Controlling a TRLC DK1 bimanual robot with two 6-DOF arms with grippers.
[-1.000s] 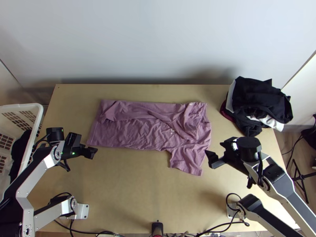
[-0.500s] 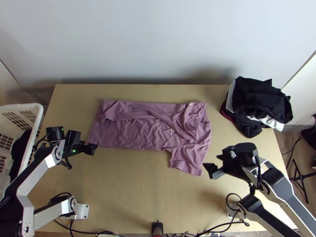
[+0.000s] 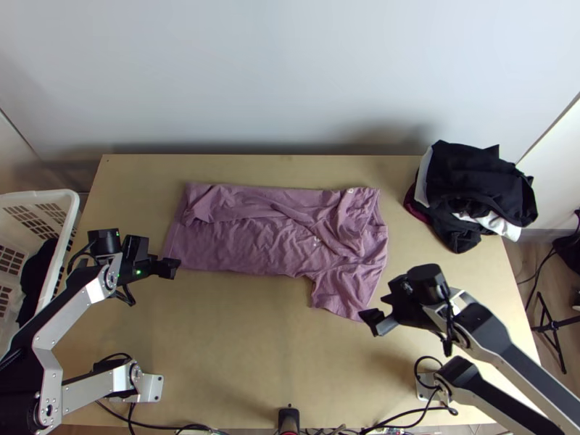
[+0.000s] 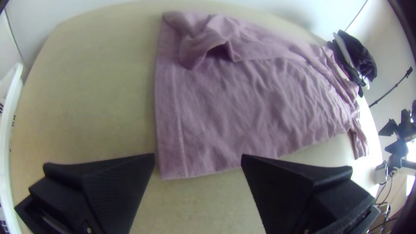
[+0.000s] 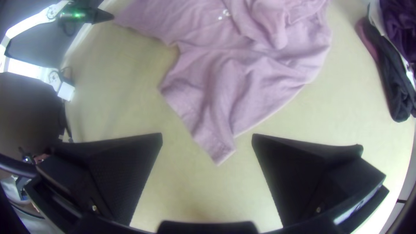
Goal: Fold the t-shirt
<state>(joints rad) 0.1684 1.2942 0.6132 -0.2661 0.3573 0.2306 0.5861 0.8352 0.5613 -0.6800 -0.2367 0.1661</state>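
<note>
the t-shirt [image 3: 254, 243] lies wrinkled, partly folded, on the table [image 3: 239, 348]. left gripper [image 3: 168, 268]: fingers spread, near its eight o'clock corner. right gripper [image 3: 372, 323]: fingers spread, near the five o'clock sleeve [image 3: 339, 290].

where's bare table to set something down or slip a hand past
Widest: the table between the shirt and the cables at the near edge. Smaller: the far left corner, between basket and shirt. Crowded: the near sleeve, with the open right jaws beside it, and the clothes pile at the far right.
</note>
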